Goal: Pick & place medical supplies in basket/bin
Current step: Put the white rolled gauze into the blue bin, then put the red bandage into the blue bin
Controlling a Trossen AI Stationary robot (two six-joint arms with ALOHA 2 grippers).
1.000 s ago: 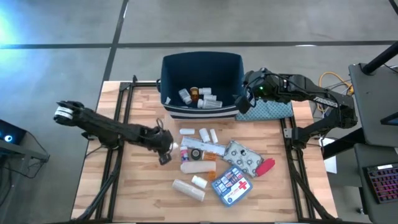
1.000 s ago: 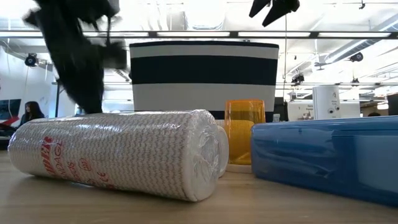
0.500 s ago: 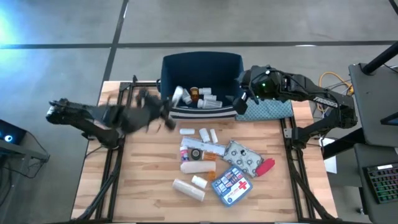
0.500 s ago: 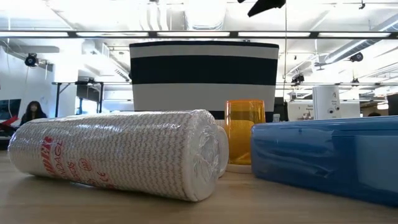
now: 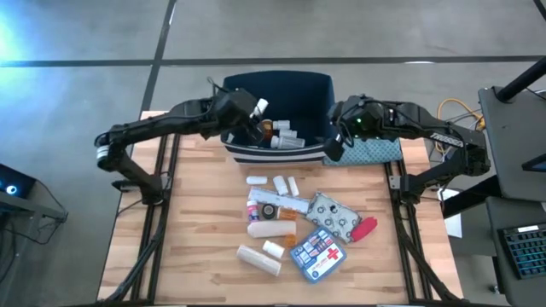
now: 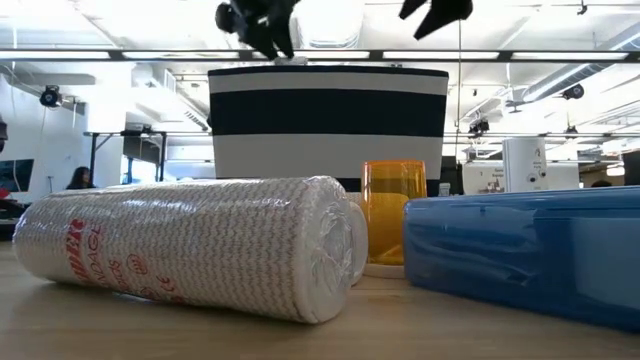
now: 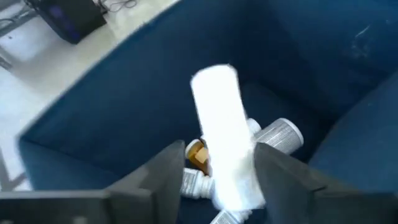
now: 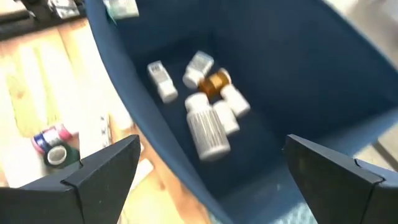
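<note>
The navy bin (image 5: 277, 89) stands at the table's far edge, with several white bottles and an orange vial (image 5: 267, 128) inside. My left gripper (image 5: 250, 113) hangs over the bin's left part, opening around a white bottle (image 7: 221, 137). My right gripper (image 5: 334, 141) hovers open above the bin's right wall, holding nothing. On the table lie white bottles (image 5: 280, 183), bandage rolls (image 5: 258, 260), a silver blister pack (image 5: 333, 213), a red tool (image 5: 365, 228) and the blue first-aid pouch (image 5: 318, 251). The low view shows a bandage roll (image 6: 190, 245) and an orange vial (image 6: 393, 215) close up. My left gripper is opening its two fingers around the white bottle, at the bottle's near part (image 7: 233, 180). The rest of the bottle (image 7: 214, 87) sticks out past the fingertips. The fingers slant down from the table's left. The bottle is lifted clear, above the inside of the bin.
A blue-grey patterned cloth (image 5: 371, 152) lies right of the bin under my right arm. The supplies cluster in the table's middle and right; bare wood (image 5: 196, 247) shows on the left. Black frame rails (image 5: 166, 153) run along both table sides.
My left arm has swung from the table's middle left, beside the supplies, up and toward the far edge, and now stands over the bin. It has carried a white bottle with it, lifted clear of the table. My right gripper has stayed above the bin's right wall.
</note>
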